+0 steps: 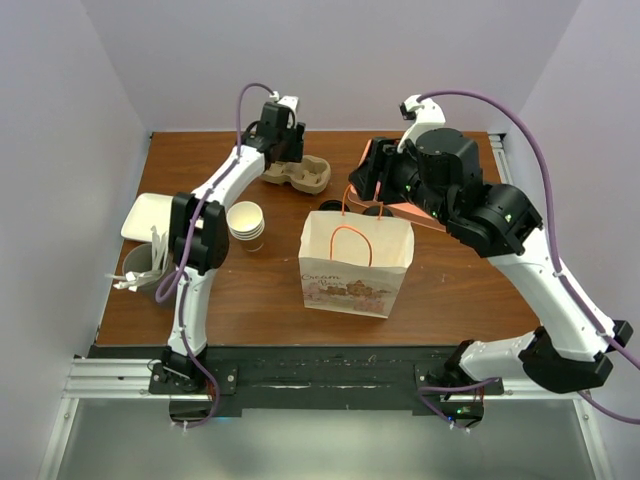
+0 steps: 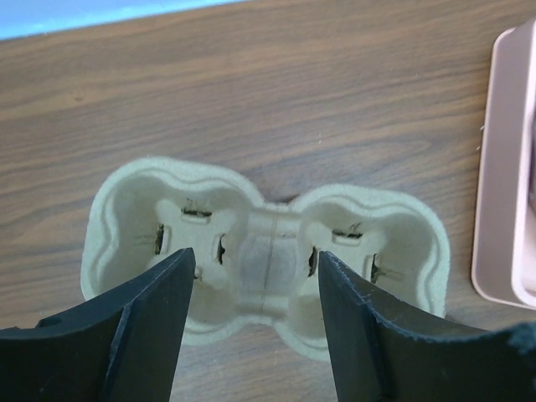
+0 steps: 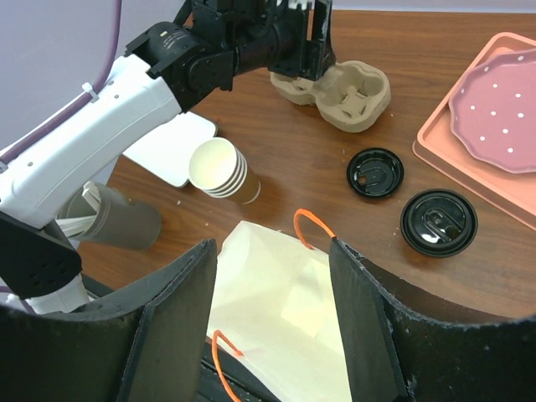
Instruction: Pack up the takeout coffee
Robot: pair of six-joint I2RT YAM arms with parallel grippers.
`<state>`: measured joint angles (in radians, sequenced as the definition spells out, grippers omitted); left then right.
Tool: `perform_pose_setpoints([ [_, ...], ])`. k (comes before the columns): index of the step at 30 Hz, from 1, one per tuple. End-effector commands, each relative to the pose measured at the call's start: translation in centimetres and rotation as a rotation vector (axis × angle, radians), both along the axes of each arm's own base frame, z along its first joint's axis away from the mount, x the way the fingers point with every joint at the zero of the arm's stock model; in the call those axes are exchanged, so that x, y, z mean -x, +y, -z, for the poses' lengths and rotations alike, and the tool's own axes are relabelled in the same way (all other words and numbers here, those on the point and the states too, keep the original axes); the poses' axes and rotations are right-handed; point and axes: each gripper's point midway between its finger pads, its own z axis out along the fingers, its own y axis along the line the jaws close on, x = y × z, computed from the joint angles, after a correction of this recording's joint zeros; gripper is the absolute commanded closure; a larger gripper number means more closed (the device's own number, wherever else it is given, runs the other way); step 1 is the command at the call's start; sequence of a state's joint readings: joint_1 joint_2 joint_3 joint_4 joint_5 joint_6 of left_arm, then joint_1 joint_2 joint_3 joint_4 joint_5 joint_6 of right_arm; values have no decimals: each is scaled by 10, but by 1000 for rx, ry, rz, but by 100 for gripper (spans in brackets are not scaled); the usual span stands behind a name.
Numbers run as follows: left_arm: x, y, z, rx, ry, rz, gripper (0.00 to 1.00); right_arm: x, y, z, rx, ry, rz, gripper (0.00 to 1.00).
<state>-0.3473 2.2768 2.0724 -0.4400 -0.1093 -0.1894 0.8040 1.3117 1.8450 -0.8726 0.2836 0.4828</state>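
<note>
Plainly, lilac walls (image 1: 330,60) enclose the wooden table (image 1: 450,290).

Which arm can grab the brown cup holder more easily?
Left, probably. The left fingers hang open right over the pulp cup carrier, one each side of its middle. The right fingers hang open over the paper bag instead.
</note>
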Motion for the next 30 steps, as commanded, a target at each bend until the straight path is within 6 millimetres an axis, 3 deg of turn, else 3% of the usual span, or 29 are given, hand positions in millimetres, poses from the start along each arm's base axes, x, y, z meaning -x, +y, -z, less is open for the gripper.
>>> perform_pose_setpoints([
  [1, -4, 3, 10, -21, -5, -11, 35, -4, -5, -10, -15, -23, 40, 40],
  [22, 0, -1, 42, -42, 53, 29, 37, -7, -8, -7, -24, -18, 72, 40],
  [30, -1, -2, 43, -49, 52, 42, 46, -8, -7, -6, -23, -15, 74, 40],
])
